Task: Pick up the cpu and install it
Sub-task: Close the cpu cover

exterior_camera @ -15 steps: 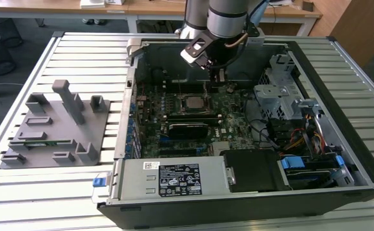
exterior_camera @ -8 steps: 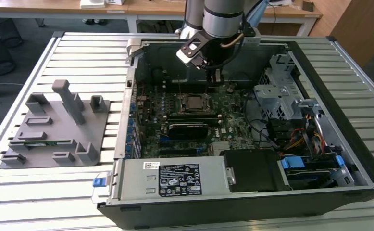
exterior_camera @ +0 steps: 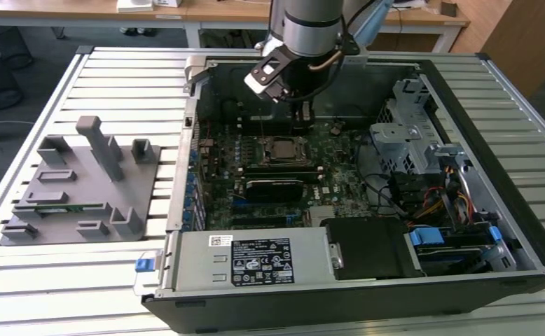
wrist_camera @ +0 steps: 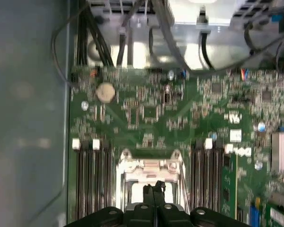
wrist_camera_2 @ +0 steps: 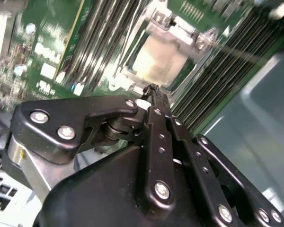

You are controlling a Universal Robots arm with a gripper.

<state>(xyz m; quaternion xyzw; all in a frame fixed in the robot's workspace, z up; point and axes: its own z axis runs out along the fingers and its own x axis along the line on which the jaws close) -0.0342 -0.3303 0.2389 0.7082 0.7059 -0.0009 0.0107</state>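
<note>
The cpu (wrist_camera_2: 163, 59) shows as a pale silvery square lying flat inside the metal-framed socket (wrist_camera_2: 199, 40) on the green motherboard (wrist_camera: 146, 113). In the exterior view the cpu (exterior_camera: 282, 148) sits in the socket at the middle of the open computer case. My gripper (exterior_camera: 303, 127) hangs just above and behind the socket, apart from it. In both wrist views the black fingertips (wrist_camera_2: 154, 90) press together with nothing between them, and the gripper (wrist_camera: 156, 187) points down at the socket's near edge.
A grey plastic tray (exterior_camera: 76, 189) with upright posts lies on the slatted table at the exterior view's left, holding a thin green memory stick (exterior_camera: 62, 208). Inside the case are memory slots (wrist_camera: 92, 179), a drive cage (exterior_camera: 403, 133), cables and a power supply (exterior_camera: 253, 259).
</note>
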